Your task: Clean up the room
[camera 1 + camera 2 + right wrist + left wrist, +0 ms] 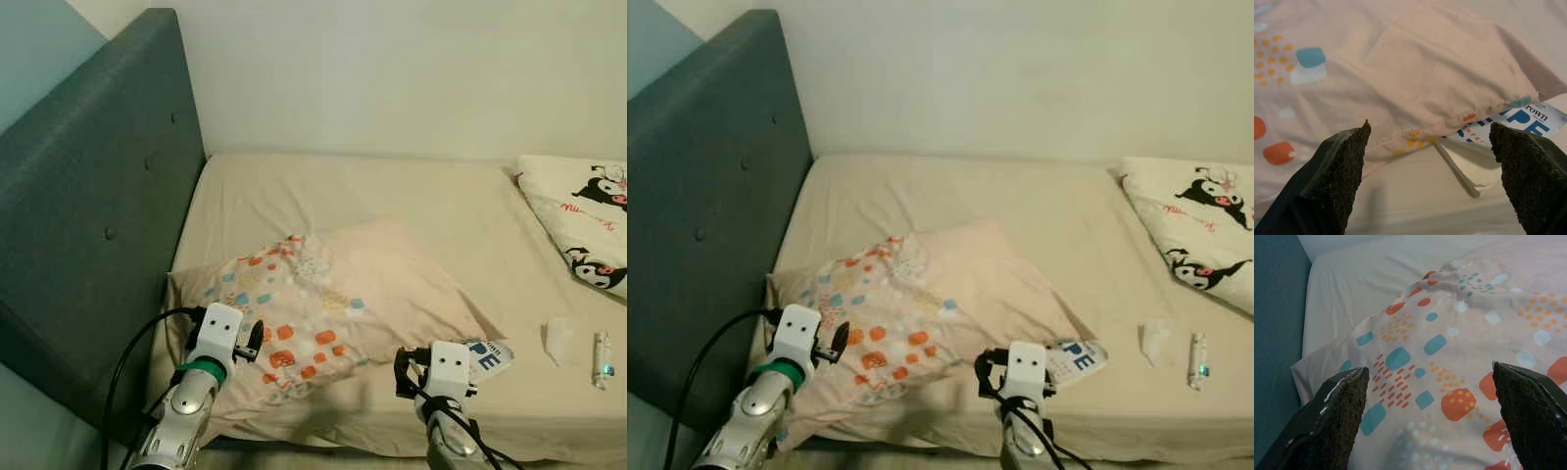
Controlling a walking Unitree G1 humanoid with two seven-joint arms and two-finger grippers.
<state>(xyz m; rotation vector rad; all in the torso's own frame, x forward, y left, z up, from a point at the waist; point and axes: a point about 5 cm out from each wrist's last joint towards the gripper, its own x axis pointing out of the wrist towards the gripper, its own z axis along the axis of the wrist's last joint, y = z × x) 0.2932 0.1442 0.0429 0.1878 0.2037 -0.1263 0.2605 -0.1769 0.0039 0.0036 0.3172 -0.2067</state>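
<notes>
A pillow in a pale pink case with orange and blue dots lies at the near left of the bed. A white booklet with blue letters sticks out from under its right corner. My left gripper hovers open over the pillow's dotted left end, nothing between its fingers. My right gripper stands open just before the pillow's front edge, with the booklet off its right finger. A crumpled tissue and a small clear tube lie on the sheet at the near right.
A tall teal headboard runs along the left. A white pillow with black cartoon figures lies at the right edge. A pale wall backs the bed. Bare sheet stretches behind the pink pillow.
</notes>
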